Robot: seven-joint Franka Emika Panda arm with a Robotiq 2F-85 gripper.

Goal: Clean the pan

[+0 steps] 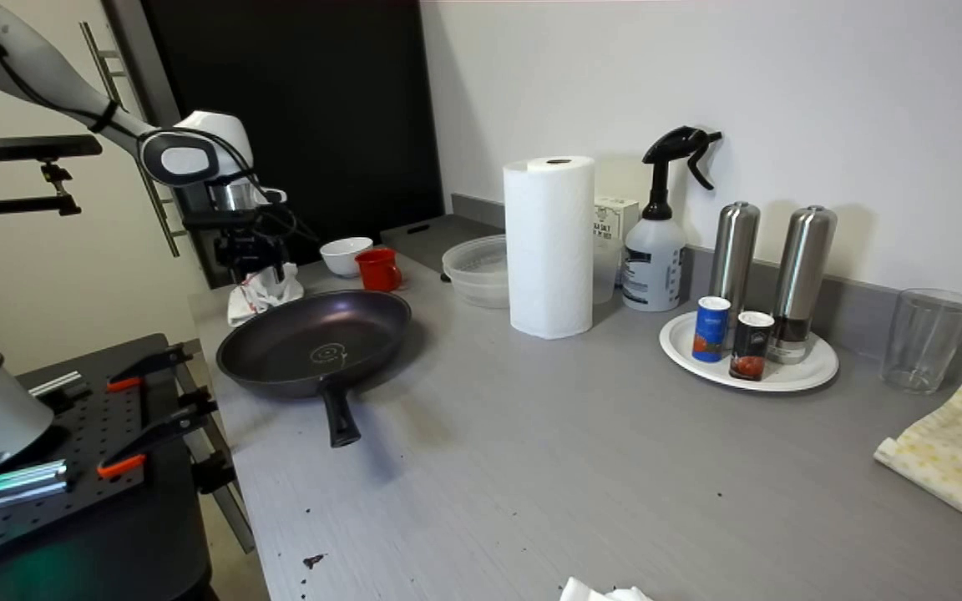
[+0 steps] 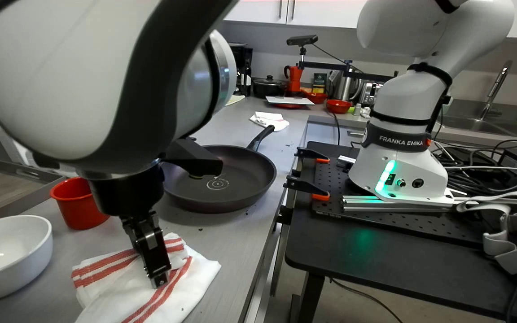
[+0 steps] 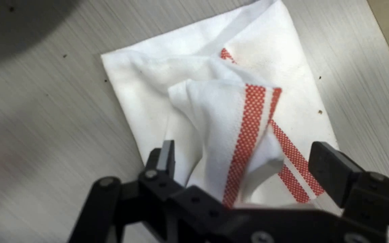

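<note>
White cloth (image 3: pixel 228 111) striped in red lies rumpled on the grey worktop (image 1: pixel 531 467), the fingers (image 3: pixel 331 170) spread on either side of its raised fold; whether they touch it is hard to tell. In an exterior view, the black pan (image 1: pixel 306 338) sits at left, handle (image 1: pixel 340 417) toward the near side, the cloth just beyond its far rim.

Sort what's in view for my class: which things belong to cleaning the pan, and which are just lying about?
For the job:
pan
striped cloth, probably for wiping
gripper, open at the striped cloth

Lying about:
mug
white bowl
glass
white plate, shakers, mills
spray bottle, paper roll: might help, but stand apart from the pan
</note>
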